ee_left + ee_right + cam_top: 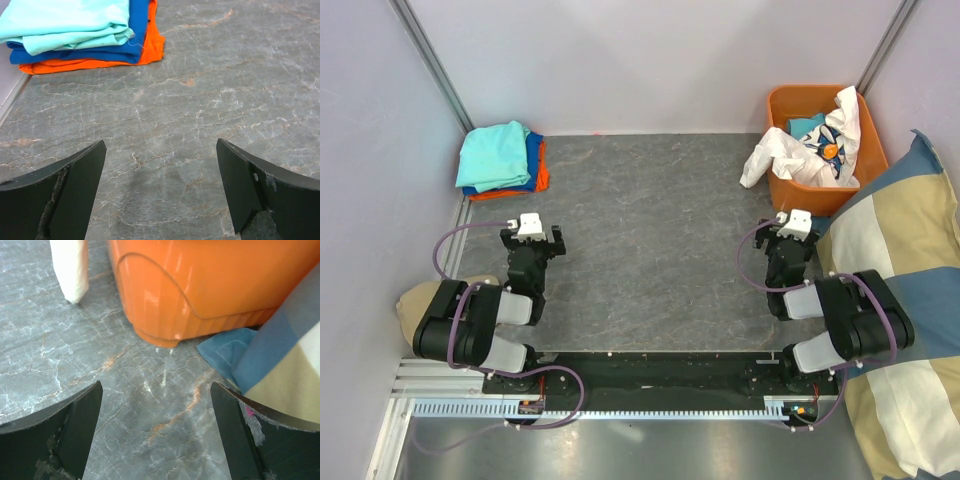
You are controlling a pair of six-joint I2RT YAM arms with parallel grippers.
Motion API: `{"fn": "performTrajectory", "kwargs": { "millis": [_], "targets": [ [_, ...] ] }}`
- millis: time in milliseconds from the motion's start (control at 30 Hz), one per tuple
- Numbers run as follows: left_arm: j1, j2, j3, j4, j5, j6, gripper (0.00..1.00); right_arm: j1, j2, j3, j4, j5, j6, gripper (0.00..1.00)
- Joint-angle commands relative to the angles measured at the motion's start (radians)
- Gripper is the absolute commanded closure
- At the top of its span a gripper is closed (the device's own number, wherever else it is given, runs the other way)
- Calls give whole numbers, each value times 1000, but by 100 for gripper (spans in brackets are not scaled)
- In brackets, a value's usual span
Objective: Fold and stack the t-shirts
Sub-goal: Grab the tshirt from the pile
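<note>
Three folded t-shirts lie stacked at the far left: teal (495,152) (70,22) on top, blue (137,30) under it, orange (541,172) (100,62) at the bottom. A white t-shirt (815,150) with a blue-orange print spills out of the orange bin (778,110) (210,285); a white end of it (70,267) hangs to the table. My left gripper (532,243) (161,187) stands open about midway up the table, empty, just short of the stack. My right gripper (788,232) (156,432) is open too, empty, just in front of the bin.
A big blue-and-cream checked cushion (905,300) (285,360) leans in at the right, touching the bin's side. A tan cap (415,300) lies by the left arm's base. Grey marbled tabletop (650,230) spreads between the arms. Walls close the back and sides.
</note>
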Motion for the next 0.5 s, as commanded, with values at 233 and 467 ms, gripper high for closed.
{"fn": "performTrajectory", "kwargs": {
  "millis": [233,467],
  "targets": [
    [7,-22,23,14,-43,-46,0,7,-304,449,-763,89,153,2],
    [-1,-183,150,-351,56,11,0,5,-224,773,-1159,10,196,2]
  ]
}}
